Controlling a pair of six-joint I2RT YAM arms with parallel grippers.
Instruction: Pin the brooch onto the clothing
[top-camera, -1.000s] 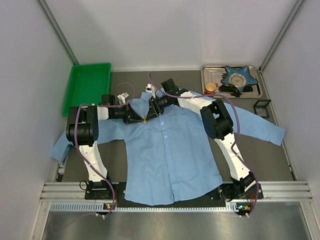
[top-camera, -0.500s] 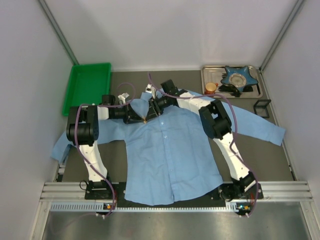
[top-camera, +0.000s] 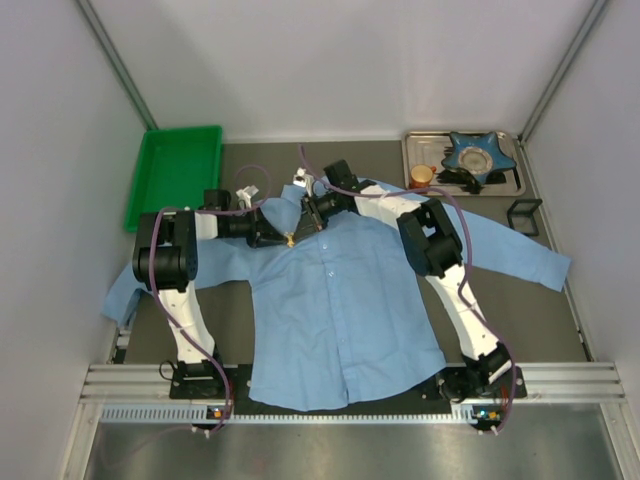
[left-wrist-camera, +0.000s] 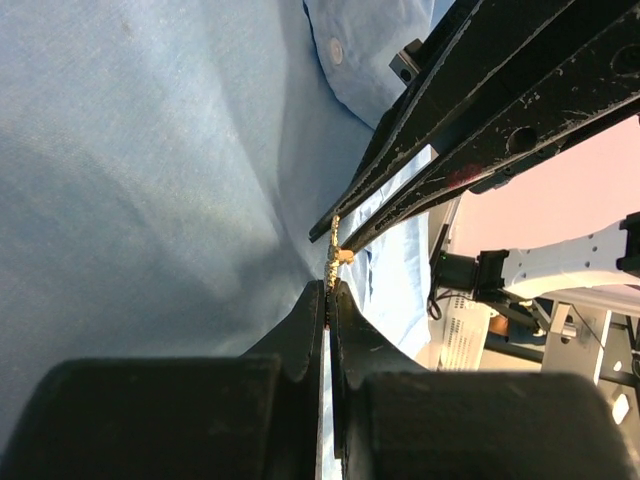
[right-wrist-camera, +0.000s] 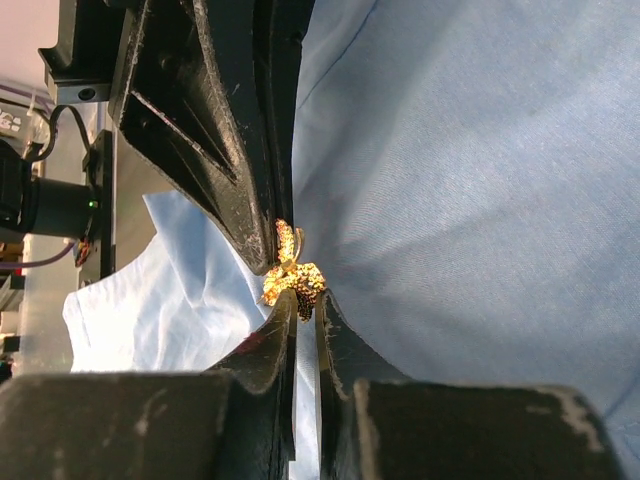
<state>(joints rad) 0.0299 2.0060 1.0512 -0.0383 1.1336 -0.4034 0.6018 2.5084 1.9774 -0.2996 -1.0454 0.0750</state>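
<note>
Gold brooch (right-wrist-camera: 293, 280) is pinched by the narrow right tool (right-wrist-camera: 305, 298) and the shut left tool (left-wrist-camera: 328, 288) on the shirt (top-camera: 340, 310), so pinning's likely unfinished.

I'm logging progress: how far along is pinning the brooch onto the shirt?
Done: the shirt lies spread out, and the brooch is up against its fabric. In hand: the right gripper is closed on the brooch, the left gripper shut on it too. Remaining: no view shows the pin fastened; release follows.
</note>
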